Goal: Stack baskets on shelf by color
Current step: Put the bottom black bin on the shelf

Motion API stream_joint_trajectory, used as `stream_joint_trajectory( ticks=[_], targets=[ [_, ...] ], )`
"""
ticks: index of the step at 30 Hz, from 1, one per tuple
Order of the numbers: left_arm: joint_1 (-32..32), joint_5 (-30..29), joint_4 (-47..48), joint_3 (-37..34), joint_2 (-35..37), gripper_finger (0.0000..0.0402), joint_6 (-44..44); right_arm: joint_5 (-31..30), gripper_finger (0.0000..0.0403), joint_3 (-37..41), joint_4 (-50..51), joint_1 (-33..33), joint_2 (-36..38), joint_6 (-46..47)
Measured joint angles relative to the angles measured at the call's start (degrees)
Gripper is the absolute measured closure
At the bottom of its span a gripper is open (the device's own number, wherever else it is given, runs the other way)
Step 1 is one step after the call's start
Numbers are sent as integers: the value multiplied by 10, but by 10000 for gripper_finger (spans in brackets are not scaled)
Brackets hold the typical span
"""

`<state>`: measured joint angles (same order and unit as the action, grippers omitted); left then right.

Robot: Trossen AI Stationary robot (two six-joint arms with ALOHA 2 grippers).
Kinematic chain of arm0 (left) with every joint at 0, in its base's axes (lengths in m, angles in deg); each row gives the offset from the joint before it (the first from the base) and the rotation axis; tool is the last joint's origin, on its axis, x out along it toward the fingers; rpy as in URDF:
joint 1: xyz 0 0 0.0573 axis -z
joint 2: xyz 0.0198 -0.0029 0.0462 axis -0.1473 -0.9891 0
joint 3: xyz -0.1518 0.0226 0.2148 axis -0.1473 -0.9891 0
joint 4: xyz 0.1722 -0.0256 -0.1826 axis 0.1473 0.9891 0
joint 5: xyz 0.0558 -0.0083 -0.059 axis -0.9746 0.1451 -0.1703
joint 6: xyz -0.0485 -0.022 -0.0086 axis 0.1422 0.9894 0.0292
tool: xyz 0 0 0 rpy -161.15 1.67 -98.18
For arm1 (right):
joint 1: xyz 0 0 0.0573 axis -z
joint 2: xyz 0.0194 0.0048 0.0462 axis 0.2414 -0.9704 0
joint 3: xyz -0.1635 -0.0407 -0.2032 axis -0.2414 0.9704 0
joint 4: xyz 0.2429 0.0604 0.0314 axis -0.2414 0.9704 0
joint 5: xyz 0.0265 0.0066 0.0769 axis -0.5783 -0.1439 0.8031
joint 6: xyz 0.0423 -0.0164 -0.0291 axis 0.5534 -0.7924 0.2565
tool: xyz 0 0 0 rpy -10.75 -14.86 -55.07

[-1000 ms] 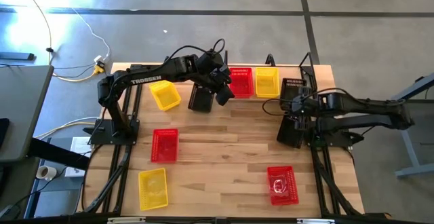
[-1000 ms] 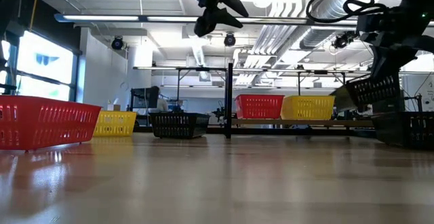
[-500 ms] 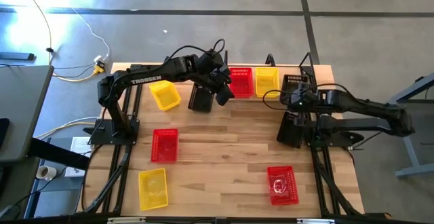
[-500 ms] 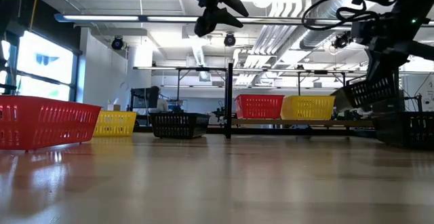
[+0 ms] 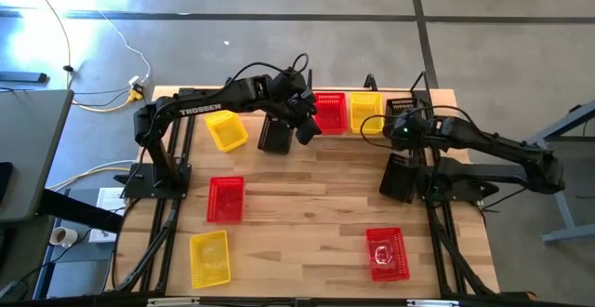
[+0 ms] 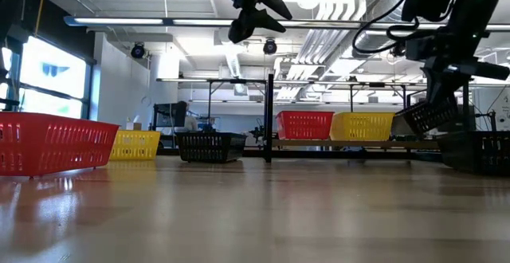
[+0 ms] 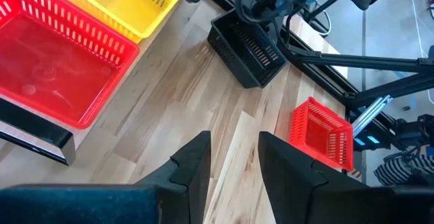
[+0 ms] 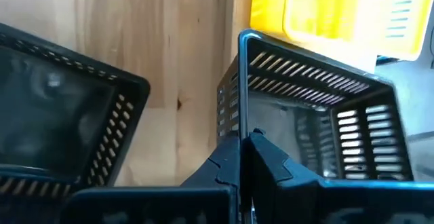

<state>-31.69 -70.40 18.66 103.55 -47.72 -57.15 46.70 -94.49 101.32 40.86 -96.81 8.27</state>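
**Black basket pinched and lifted at the shelf's right end**

The right gripper (image 8: 241, 157) is clamped on the rim of a black basket (image 6: 429, 115), holding it tilted above the table beside the yellow basket (image 5: 365, 112) on the shelf (image 6: 351, 143). In the high view the arm hides most of that basket, at about 2 o'clock. The left gripper (image 7: 234, 159) hangs above the table with fingers parted, gripping nothing, near the red basket (image 7: 57, 64). Another black basket (image 5: 400, 179) sits half hidden under the right arm.
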Motion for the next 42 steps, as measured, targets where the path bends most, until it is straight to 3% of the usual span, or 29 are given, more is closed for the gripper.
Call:
stream_joint_trajectory(
  ticks=[19, 30, 35, 42],
  targets=[
    [12, 1, 0, 0, 0, 289, 9, 38, 401, 0, -7, 34, -8, -27],
    [12, 1, 0, 0, 0, 289, 26, 27, 316, 0, -17, 34, -8, -28],
    [12, 0, 0, 0, 0, 289, 25, -19, 309, 0, -15, 34, -8, -25],
    [12, -1, 0, 0, 0, 289, 26, -22, 309, 0, -4, 34, -8, 15]
  ],
)
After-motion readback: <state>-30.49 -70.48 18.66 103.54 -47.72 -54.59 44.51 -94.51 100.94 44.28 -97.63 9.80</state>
